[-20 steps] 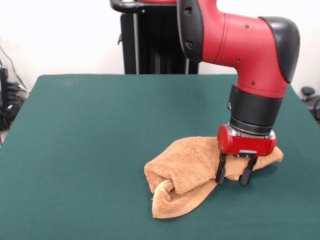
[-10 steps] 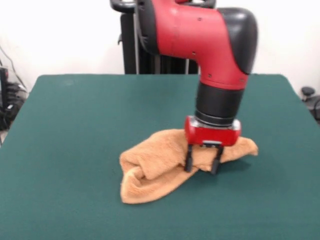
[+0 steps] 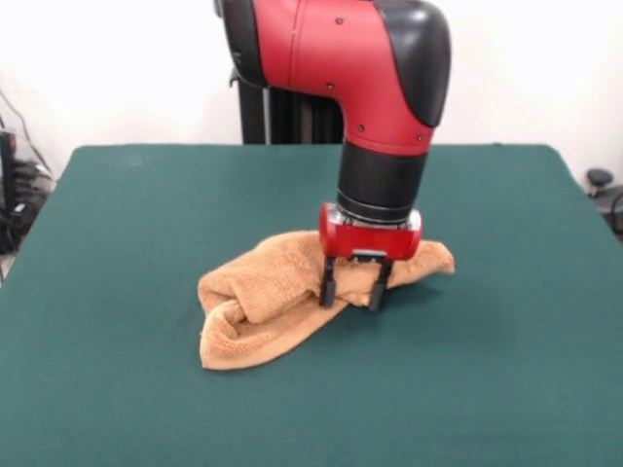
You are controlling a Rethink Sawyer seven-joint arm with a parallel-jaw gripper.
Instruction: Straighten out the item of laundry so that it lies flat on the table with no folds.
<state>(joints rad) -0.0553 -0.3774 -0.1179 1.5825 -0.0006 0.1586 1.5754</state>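
The orange-tan towel [image 3: 268,292] lies bunched and folded on the green table [image 3: 136,214], a little in front of its middle. One end is rolled over at the front left and a corner sticks out at the right. My gripper [image 3: 351,300] points straight down onto the towel's right part. Its two dark fingers [image 3: 328,290] straddle a fold of the cloth at its near edge without gripping it, with the tips at table height.
The robot's black pedestal [image 3: 292,112] stands behind the table's far edge. Dark cables and gear [image 3: 15,195] sit off the table at the left, and a dark object [image 3: 604,190] sits off the right edge.
The arm has swept to the left across the table. The towel has slid left with the gripper and kept its bunched shape.
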